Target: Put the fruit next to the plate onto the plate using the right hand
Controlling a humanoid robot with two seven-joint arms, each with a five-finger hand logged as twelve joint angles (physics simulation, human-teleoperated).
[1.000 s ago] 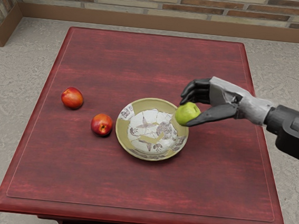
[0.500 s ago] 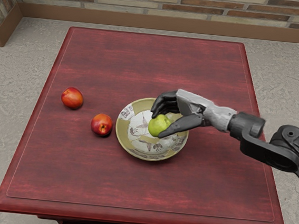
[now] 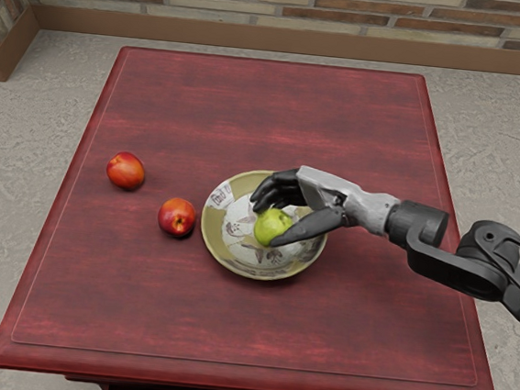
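Plate (image 3: 235, 237) on red table (image 3: 250, 111); perhaps concrete floor (image 3: 35, 136)

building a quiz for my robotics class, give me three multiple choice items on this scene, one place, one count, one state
1. Where is the green apple? A) over the plate B) on the floor C) by the wall
2. How many red fruits lie on the table? A) one B) two C) four
3. The right hand is: A) open, empty B) shut on the green apple C) out of view
Answers: A, inside the plate's rim; B, both left of the plate; B, it curls round it.
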